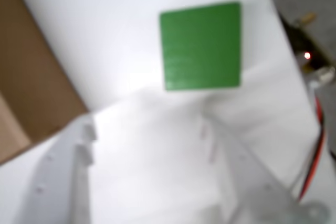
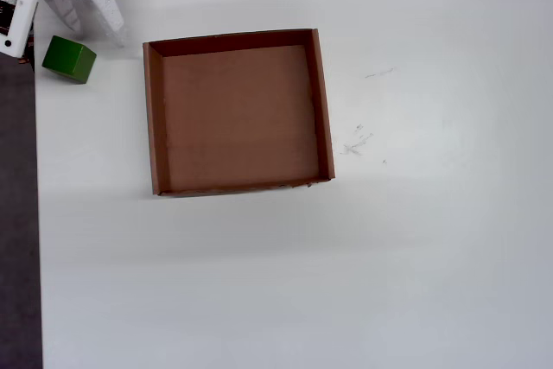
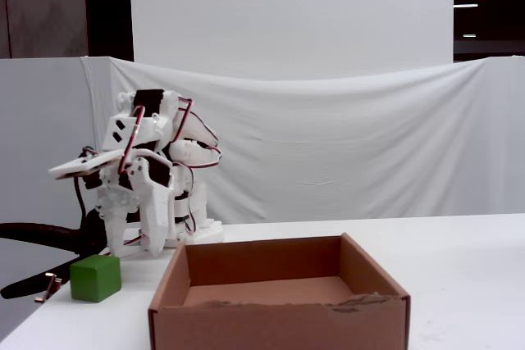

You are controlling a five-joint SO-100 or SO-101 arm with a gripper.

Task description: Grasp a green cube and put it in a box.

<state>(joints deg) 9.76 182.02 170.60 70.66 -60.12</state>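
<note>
Hovering with its fingers spread and empty, the white two-finger tool (image 1: pixel 149 129) is lining up on the small bright-green cube (image 2: pixel 69 59), which is sitting on the white bench (image 2: pixel 346 283) just left of the shallow brown cardboard box (image 2: pixel 153 118) in the overhead view. Reaching is the step in hand; next, moving forward so the fingers straddle the cube.

No legible text, label, brand, number or sign found on the green cube (image 2: pixel 69 59), the box (image 2: pixel 152 118) or the arm (image 3: pixel 143 194).
</note>
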